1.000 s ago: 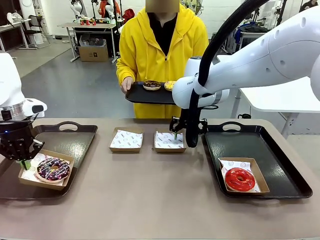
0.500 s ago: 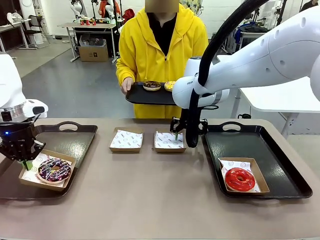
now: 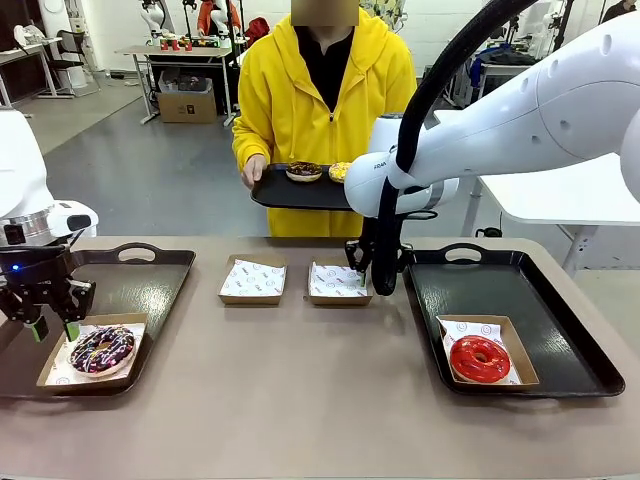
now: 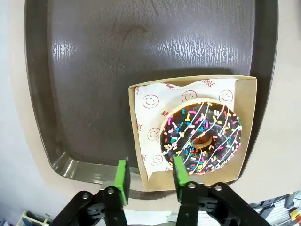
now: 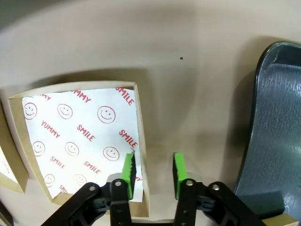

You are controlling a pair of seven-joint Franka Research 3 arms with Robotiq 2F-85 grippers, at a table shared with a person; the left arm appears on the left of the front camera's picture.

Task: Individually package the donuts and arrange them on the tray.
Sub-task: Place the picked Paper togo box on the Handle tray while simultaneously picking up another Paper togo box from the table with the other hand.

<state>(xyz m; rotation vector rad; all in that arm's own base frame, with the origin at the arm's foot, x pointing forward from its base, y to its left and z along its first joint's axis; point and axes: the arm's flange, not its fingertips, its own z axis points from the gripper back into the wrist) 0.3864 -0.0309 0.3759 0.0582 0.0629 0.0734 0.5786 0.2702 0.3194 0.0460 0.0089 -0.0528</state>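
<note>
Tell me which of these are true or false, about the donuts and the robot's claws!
1. The red donut sits in a cardboard box on the right tray. True.
2. The sprinkled chocolate donut lies bare on the table. False: it is in a paper-lined box on the left tray.
3. The middle box at the right claw has a donut inside. False: it holds just paper.
4. The person holds a small tray with donuts on it. True.

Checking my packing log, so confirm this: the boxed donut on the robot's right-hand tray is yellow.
Not right. The boxed donut on the robot's right-hand tray is glossy red, not yellow. The front view shows it.
</note>
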